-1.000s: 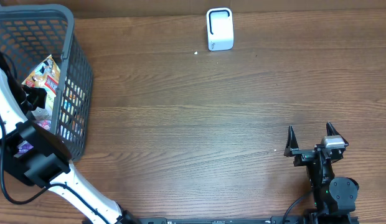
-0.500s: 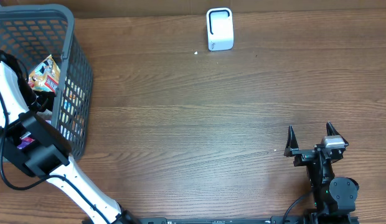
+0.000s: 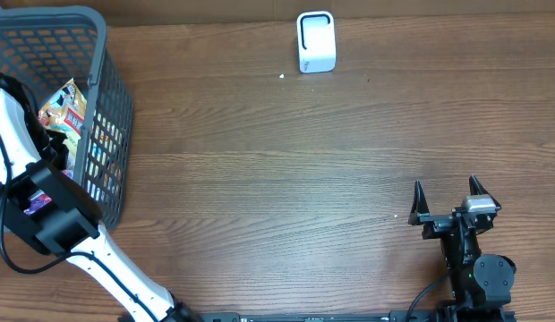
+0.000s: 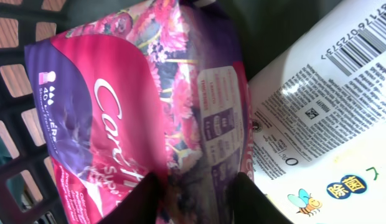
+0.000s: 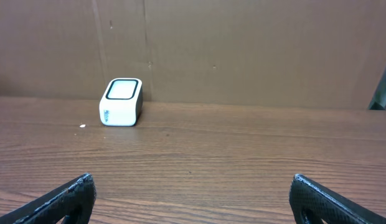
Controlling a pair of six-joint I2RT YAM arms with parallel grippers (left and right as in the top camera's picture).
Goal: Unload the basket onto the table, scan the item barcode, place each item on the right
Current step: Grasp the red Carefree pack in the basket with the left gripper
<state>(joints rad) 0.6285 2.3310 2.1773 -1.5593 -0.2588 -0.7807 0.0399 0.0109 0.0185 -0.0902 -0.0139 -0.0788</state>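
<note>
Inside the grey basket (image 3: 106, 54) at the left of the tabletop (image 3: 277, 179): left end effector (image 4: 196, 202) clenched on a pink pack (image 4: 118, 106).
The right end effector (image 3: 446, 190) stands released near the front edge, well apart from the white scanner (image 3: 315, 41).

Overhead cam straight down on our counter (image 3: 260, 179), basket (image 3: 116, 107) at left edge, left wrist cam inside it, v. close on a pink packet (image 4: 118, 112), right wrist cam low, facing along counter, we see scanner (image 3: 315, 41) there & overhead
</note>
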